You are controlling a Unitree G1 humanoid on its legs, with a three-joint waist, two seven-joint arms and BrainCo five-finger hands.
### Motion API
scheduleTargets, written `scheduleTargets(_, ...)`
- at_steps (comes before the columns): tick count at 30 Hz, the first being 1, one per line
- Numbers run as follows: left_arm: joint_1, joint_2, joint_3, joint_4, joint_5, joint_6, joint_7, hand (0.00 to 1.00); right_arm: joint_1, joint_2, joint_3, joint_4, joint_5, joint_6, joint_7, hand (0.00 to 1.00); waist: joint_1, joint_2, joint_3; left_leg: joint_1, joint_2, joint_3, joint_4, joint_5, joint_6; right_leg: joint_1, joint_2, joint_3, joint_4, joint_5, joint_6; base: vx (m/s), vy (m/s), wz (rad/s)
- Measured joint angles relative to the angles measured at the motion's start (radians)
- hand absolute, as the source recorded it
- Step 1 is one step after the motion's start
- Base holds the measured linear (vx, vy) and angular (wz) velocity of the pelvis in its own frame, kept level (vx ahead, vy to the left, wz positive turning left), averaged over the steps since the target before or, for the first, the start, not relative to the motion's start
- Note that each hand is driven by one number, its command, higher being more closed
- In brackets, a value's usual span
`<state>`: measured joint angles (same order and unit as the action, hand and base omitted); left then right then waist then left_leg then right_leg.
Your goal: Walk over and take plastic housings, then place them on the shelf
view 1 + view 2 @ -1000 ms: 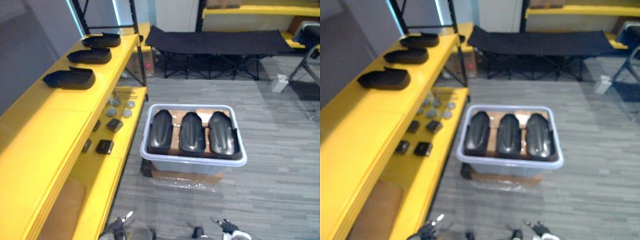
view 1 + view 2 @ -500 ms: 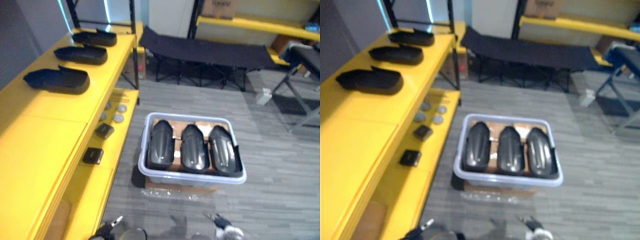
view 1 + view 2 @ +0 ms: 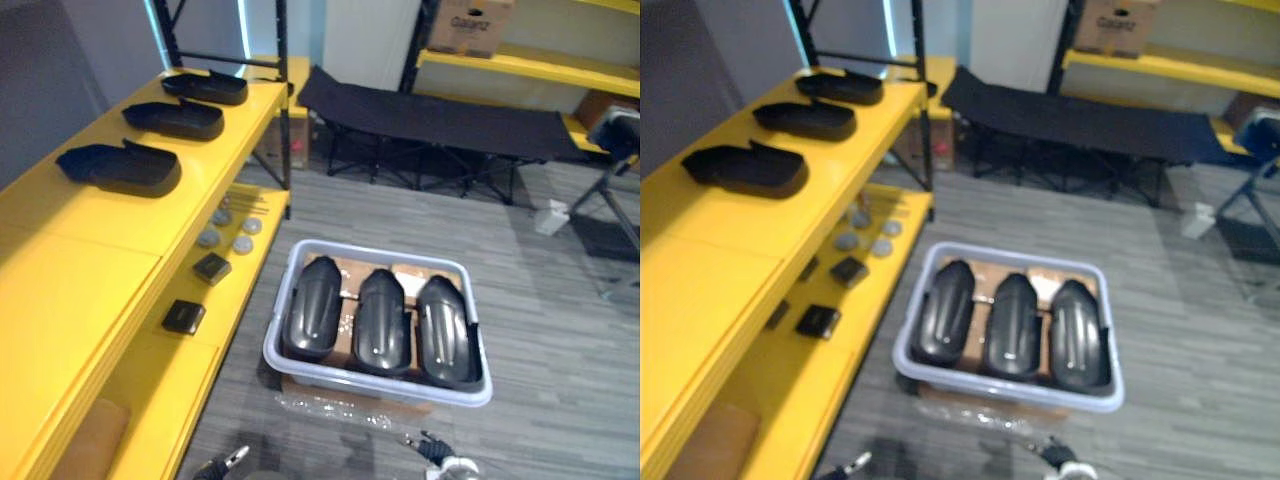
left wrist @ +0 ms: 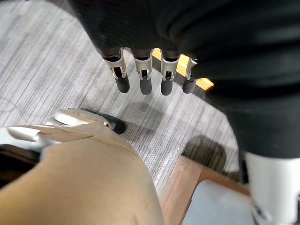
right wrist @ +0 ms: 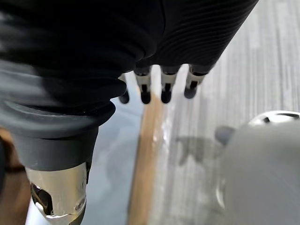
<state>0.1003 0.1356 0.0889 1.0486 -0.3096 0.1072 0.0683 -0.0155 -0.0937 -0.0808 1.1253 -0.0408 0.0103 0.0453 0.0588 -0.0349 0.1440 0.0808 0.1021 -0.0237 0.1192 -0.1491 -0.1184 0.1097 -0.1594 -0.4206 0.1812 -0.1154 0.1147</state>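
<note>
Three black plastic housings point(image 3: 315, 308) point(image 3: 380, 320) point(image 3: 444, 330) lie side by side in a pale grey bin point(image 3: 372, 253) on the floor ahead. Three more housings point(image 3: 120, 168) point(image 3: 172, 118) point(image 3: 205, 86) rest in a row on top of the yellow shelf point(image 3: 90, 270) at the left. Low at the view's bottom edge hang my left hand point(image 4: 145, 77) and my right hand point(image 5: 166, 88). Each has straight fingers pointing down at the floor and holds nothing. Both hands are well short of the bin.
The shelf's lower level carries small black boxes point(image 3: 184, 316), grey discs point(image 3: 210, 238) and a brown board point(image 3: 88, 452). Cardboard point(image 3: 350, 388) sits under the bin. A black folding cot point(image 3: 430, 100) stands beyond it, a white bottle point(image 3: 552, 215) at the right, and a carton point(image 3: 470, 25) on a far shelf.
The whole picture has shifted as the camera moved, and the bin now sits a little lower in view. The housings keep their places, but both hands have moved.
</note>
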Motion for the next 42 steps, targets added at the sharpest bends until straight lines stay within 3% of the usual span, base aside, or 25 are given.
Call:
scheduleTargets(3, -0.003, 0.0, -0.038, -0.004, 0.001, -0.014, -0.007, 0.0, -0.002, -0.003, 0.002, 0.0, 0.001, 0.008, 0.0, 0.0, -0.014, 0.015, 0.009, -0.071, 0.018, 0.007, 0.04, 0.018, -0.015, -0.004, 0.012, -0.059, -0.007, -0.015, -0.014, -0.11, -0.169, 0.64)
scheduleTargets(6, -0.018, 0.001, -0.095, -0.004, 0.001, -0.027, -0.011, 0.0, 0.022, -0.013, -0.006, -0.003, 0.019, 0.007, -0.002, 0.0, -0.019, 0.041, 0.012, -0.102, 0.039, 0.149, 0.065, 0.03, -0.002, 0.019, 0.006, -0.132, -0.024, -0.015, -0.015, -0.08, 0.021, 0.69)
scheduleTargets(9, -0.024, 0.022, -0.122, -0.004, 0.017, -0.023, -0.03, 0.0, 0.04, -0.012, -0.004, -0.021, 0.039, -0.001, -0.005, 0.0, -0.02, 0.023, 0.012, -0.082, -0.002, 0.168, 0.001, 0.071, 0.025, 0.027, -0.029, -0.135, -0.047, -0.006, 0.003, -0.06, 0.106, 0.11)
scheduleTargets(14, -0.042, 0.058, -0.187, -0.003, 0.078, -0.003, -0.041, 0.0, 0.041, 0.015, 0.0, -0.027, 0.073, -0.012, -0.031, 0.0, -0.02, -0.005, 0.014, -0.004, -0.059, 0.175, -0.2, 0.177, 0.052, 0.02, -0.041, -0.095, -0.09, 0.036, 0.017, 0.02, 0.08, 0.0)
scheduleTargets(18, -0.049, 0.063, -0.194, 0.005, 0.093, 0.004, -0.038, 0.0, 0.038, 0.03, 0.005, -0.027, 0.081, -0.017, -0.021, 0.0, -0.019, -0.015, 0.015, 0.01, -0.081, 0.187, -0.203, 0.179, 0.058, 0.032, -0.047, -0.042, -0.109, 0.049, 0.016, 0.05, 0.041, -0.05)
scheduleTargets(28, -0.064, 0.066, -0.22, 0.034, 0.098, 0.011, -0.033, 0.0, 0.03, 0.03, 0.047, -0.011, 0.067, -0.034, -0.029, 0.0, -0.024, -0.013, 0.015, 0.039, -0.076, 0.202, -0.21, 0.177, 0.055, 0.065, -0.032, -0.021, -0.146, 0.053, 0.003, 0.0, -0.004, -0.05)
scheduleTargets(33, -0.078, 0.063, -0.226, 0.04, 0.186, 0.01, -0.049, 0.0, 0.033, 0.028, 0.045, -0.002, 0.177, -0.053, -0.094, 0.0, -0.029, -0.012, 0.013, 0.041, -0.071, 0.232, -0.21, 0.169, 0.051, 0.057, -0.025, 0.014, -0.154, 0.055, 0.0, 0.0, 0.006, -0.13)
scheduleTargets(39, -0.118, 0.073, -0.292, 0.077, 0.282, 0.026, -0.089, 0.0, 0.061, 0.025, -0.012, -0.005, 0.224, -0.091, -0.115, 0.0, -0.073, -0.014, 0.0, 0.06, -0.058, 0.348, -0.209, 0.153, 0.041, 0.024, -0.002, 0.13, -0.21, 0.108, -0.002, 0.04, 0.007, -0.56)
scheduleTargets(42, -0.166, 0.056, -0.35, 0.076, 0.286, 0.022, -0.095, 0.0, 0.088, 0.019, -0.054, -0.008, 0.224, -0.096, -0.114, 0.0, -0.079, -0.009, -0.019, 0.062, -0.056, 0.394, -0.209, 0.144, 0.038, 0.002, 0.002, 0.179, -0.226, 0.123, -0.004, 0.04, 0.008, -0.5)
